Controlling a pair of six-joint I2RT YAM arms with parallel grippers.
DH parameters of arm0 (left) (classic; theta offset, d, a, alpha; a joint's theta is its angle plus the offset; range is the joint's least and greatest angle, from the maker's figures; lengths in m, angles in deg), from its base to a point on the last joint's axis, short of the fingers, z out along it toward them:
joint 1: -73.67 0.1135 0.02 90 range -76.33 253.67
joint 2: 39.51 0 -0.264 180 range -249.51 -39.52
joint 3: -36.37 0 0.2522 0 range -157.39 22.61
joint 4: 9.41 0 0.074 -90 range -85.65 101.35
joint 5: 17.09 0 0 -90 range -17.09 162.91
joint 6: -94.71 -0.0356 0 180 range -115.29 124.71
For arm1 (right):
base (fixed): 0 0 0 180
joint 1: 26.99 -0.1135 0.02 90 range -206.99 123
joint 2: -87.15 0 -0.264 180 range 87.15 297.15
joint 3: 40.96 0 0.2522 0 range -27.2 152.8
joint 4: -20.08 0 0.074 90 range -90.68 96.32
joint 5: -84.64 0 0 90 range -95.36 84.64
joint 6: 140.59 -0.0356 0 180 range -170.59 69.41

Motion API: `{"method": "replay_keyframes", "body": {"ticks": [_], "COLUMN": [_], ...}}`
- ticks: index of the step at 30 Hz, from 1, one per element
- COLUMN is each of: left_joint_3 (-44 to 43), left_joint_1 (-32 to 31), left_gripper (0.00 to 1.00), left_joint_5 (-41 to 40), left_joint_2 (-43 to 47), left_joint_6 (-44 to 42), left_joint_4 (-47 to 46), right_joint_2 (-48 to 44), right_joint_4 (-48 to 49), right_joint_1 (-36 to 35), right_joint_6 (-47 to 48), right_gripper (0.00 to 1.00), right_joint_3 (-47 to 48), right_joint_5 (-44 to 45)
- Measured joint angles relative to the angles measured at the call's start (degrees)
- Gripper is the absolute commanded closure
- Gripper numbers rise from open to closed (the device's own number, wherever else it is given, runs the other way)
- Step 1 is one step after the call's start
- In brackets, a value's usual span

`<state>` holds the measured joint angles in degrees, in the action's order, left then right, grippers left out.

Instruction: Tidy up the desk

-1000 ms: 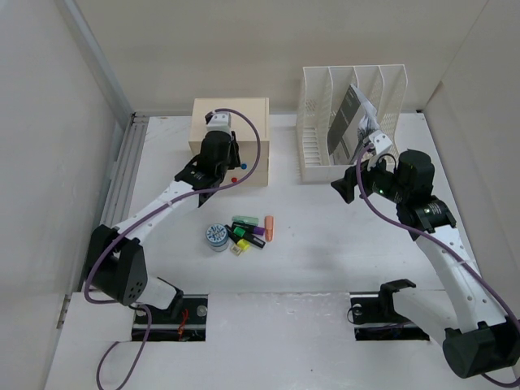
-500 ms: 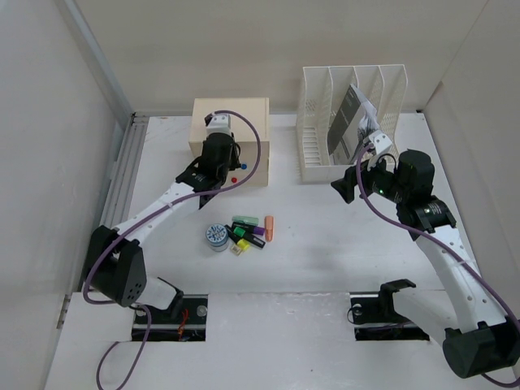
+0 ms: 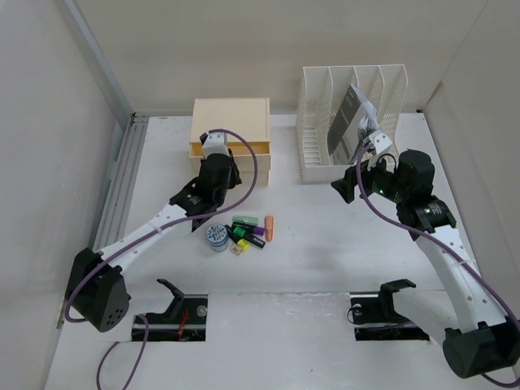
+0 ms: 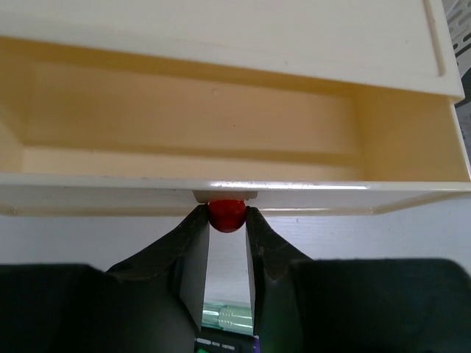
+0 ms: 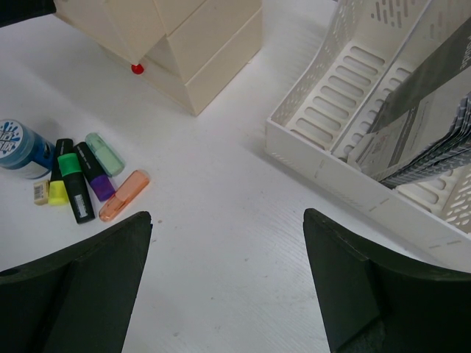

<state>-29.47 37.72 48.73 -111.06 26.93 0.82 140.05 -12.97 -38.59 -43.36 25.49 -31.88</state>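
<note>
Clamps left tool (image 4: 227,218) on the red knob (image 4: 227,213) of the open drawer (image 4: 221,125); holds right tool (image 5: 227,220) agape above worktop (image 3: 325,260).

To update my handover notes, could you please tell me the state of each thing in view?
Drawer: partly open, visible part empty.
Left gripper: shut on the drawer's red knob.
Right gripper: open, holding nothing.
File rack: upright, papers in it.
Highlighters: lying clustered on the desk.

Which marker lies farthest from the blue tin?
The orange marker, at the outer end of the row; the mint marker, purple marker and green marker lie nearer the blue tin.
</note>
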Motion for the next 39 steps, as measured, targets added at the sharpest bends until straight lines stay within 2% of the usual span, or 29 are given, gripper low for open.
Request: {"method": "replay_keyframes", "body": {"ticks": [17, 20, 26, 28, 35, 39], "left_joint_3": [5.70, 6.08, 6.36, 6.36, 6.29, 6.25], "left_joint_1": [-4.81, -4.90, -5.77, -6.03, -6.14, -7.34], "left_gripper": [0.90, 0.79, 0.41, 0.38, 0.37, 0.33], "left_joint_5": [-3.28, -3.37, -2.95, -2.84, -2.86, -2.86], "left_joint_2": [8.61, 8.63, 8.33, 7.89, 7.23, 9.79], "left_joint_6": [4.85, 5.18, 6.12, 6.32, 6.40, 6.43], "left_joint_4": [3.13, 3.04, 4.44, 4.79, 6.38, 8.81], "right_joint_2": [-0.11, -0.11, -0.13, -0.13, -0.13, -0.13], "right_joint_4": [-0.02, -0.02, -0.02, 0.00, -0.02, 0.00], "right_joint_1": [0.00, 0.00, 0.00, 0.00, 0.00, 0.00], "right_joint_6": [-0.68, -0.74, -0.83, -0.83, -0.85, -0.85], "right_gripper": [0.11, 0.11, 0.11, 0.11, 0.11, 0.11], "right_joint_3": [0.00, 0.00, 0.00, 0.00, 0.00, 0.00], "right_joint_5": [0.00, 0.00, 0.00, 0.00, 0.00, 0.24]}}
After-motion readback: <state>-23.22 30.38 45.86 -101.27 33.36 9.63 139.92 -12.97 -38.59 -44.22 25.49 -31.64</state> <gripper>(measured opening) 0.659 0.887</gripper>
